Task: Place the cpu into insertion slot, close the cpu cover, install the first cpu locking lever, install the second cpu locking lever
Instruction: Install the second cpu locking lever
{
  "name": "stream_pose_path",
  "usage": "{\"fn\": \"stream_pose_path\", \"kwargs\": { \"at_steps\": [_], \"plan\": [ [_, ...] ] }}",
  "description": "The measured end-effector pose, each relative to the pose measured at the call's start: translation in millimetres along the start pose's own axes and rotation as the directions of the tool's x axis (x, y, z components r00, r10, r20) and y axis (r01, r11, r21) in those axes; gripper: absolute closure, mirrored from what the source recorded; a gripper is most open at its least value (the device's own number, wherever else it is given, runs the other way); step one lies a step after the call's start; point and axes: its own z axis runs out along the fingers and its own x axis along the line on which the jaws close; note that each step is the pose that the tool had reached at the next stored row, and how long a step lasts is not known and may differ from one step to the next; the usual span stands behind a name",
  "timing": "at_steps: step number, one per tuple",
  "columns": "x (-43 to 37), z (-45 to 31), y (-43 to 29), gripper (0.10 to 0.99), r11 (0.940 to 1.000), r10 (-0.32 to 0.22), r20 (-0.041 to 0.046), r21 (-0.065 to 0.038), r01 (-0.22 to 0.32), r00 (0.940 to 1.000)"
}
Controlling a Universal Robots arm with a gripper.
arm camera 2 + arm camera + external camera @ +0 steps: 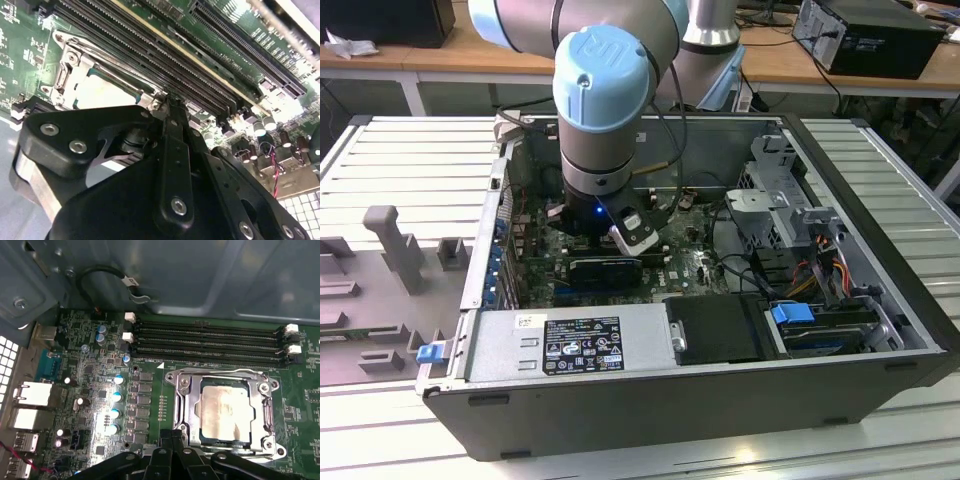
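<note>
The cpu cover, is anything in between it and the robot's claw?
Nothing visible. In the first wrist view the gripper sits right at the edge of the cpu cover, which lies flat around the cpu.

Arm reaches in from the far side of the scene in the exterior view; grey tube links with pale blue joint caps. Wrist (pixel 603 120) points straight down, its lower black section showing a small blue light. A black and white camera module is clipped to the wrist's side, towards the exterior view's right. Tool (pixel 167 100) seen in both wrist views as black linkage bars with silver screws. In the second wrist view the fingers (pixel 172 135) run together to a narrow tip, pads pressed closed with no gap, nothing between them. First wrist view: tool (pixel 172 437) tips meet likewise.
</note>
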Motion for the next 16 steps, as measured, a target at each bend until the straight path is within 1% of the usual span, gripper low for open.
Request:
{"fn": "stream_pose_path", "kwargs": {
  "at_steps": [2, 5, 6, 7, 10, 16],
  "plan": [
    [-0.1, -1.3, 0.6, 0.98, 1.0, 0.0, 0.0007, -0.001, 0.0, 1.0],
    [-0.1, -6.4, 2.0, 0.98, 1.0, 0.0, 0.0002, 0.0, 0.0, 1.0],
    [-0.1, -10.3, 3.3, 0.98, 1.0, 0.0, 0.0002, 0.0, 0.0, 1.0],
    [-0.1, -16.2, 5.1, 0.98, 1.0, 0.0, 0.0001, 0.0, 0.0, 1.0],
    [-0.2, -29.9, 9.4, 0.98, 1.0, 0.0, 0.0, 0.001, 0.0, 1.0],
    [-0.2, -39.2, 12.3, 0.98, 1.0, 0.0, 0.0, 0.001, 0.0, 1.0]
  ]
}}
